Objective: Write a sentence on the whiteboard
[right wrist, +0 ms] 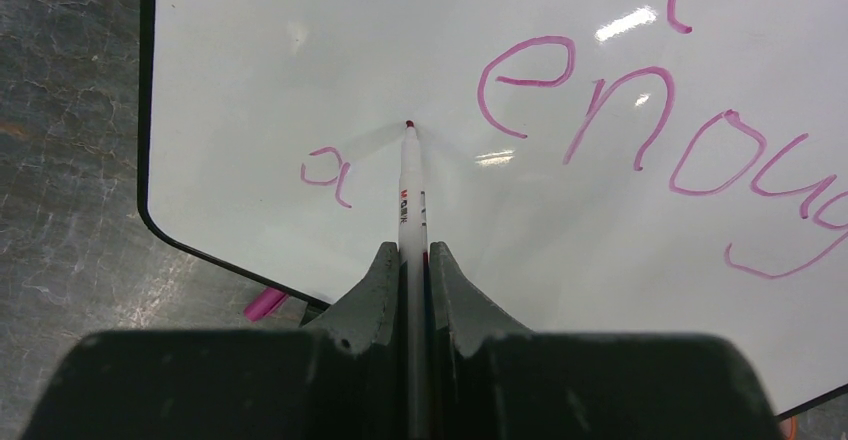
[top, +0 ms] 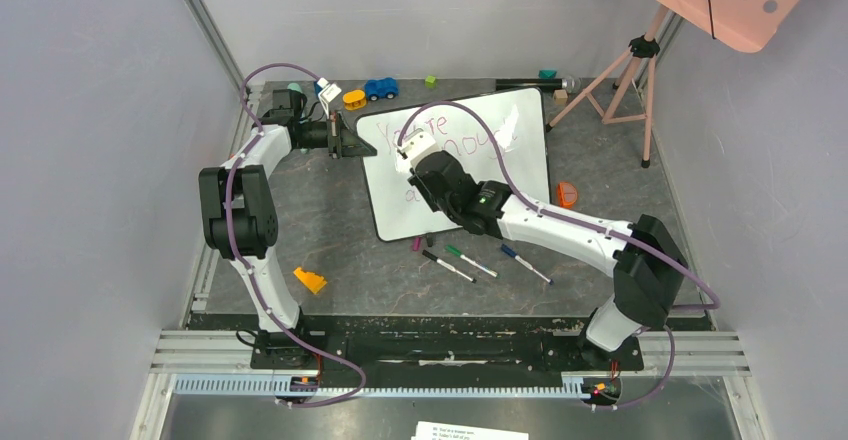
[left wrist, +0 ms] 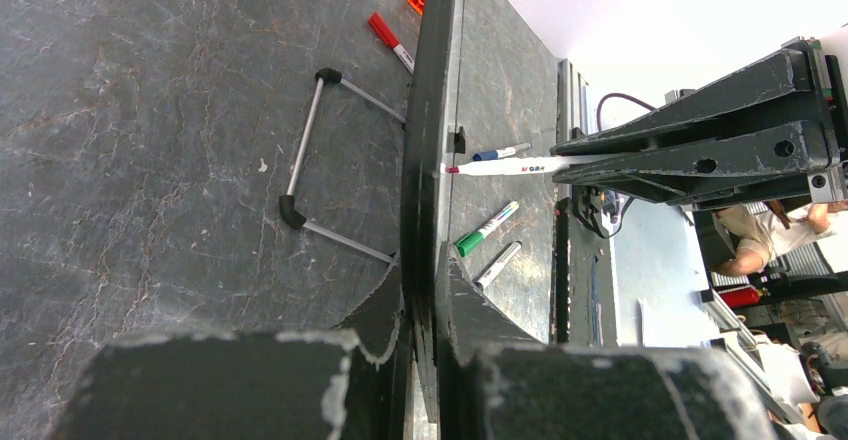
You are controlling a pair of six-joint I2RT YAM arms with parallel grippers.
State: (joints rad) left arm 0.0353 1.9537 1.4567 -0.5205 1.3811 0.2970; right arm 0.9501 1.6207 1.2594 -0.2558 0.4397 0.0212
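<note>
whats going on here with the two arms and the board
The left gripper is clamped on the edge of the whiteboard, apparently steadying it. The right gripper holds a marker with its tip at the board. The pink sentence shows "enoug" in the right wrist view, with a lone letter a on the line below, just left of the tip. The writing is not yet finished.

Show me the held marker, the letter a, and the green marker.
held marker (right wrist: 410, 185), right wrist view, on its white barrel.
letter a (right wrist: 341, 186), right wrist view, on its tail stroke.
green marker (left wrist: 489, 227), left wrist view, mid-barrel.
</note>
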